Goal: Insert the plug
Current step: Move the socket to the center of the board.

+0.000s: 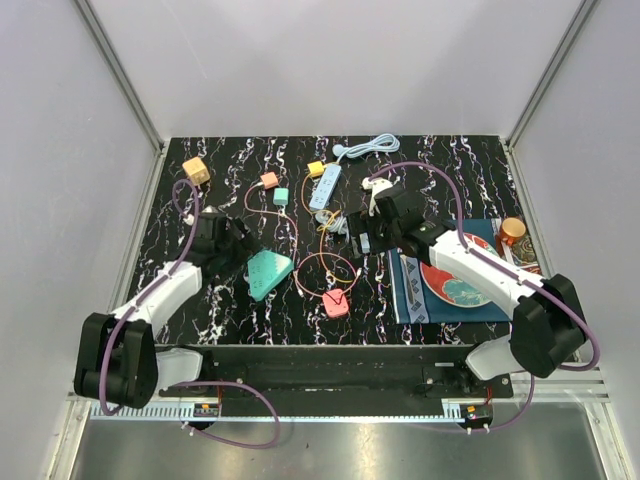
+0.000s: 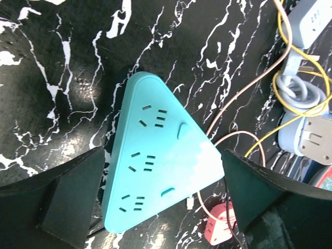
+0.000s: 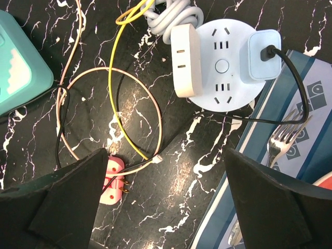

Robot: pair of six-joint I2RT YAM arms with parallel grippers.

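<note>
Left gripper point(image 2: 166, 197) hangs over the teal triangular strip point(image 2: 155, 166), fingers spread. Right gripper point(image 3: 166, 199) sits right of the strip, spread too (nothing held). Pink plug point(image 3: 111, 182) lies loose just right of the strip, brass prongs showing.

Tabletop point(image 2: 62, 78): black marble-pattern sheet. I read it as smooth and semi-gloss, with soft light patches on it.
Teal triangular power strip point(image 2: 155, 155): moulded plastic, smooth, satin sheen.
Round pale-blue socket hub point(image 3: 223, 67): smooth plastic, closer to matt.
White plug point(image 3: 185, 59) on the hub: slightly glossier plastic.
Pink plug point(image 3: 111, 181): plastic body, brassy metal prongs.
Fork point(image 3: 282, 142): bright polished metal.
Placemat point(image 3: 311, 124): blue printed cloth, matt.
Fingers point(image 3: 62, 207) of the right gripper point(image 3: 166, 153): black plastic, matt; my feed shows a fine grain.
</note>
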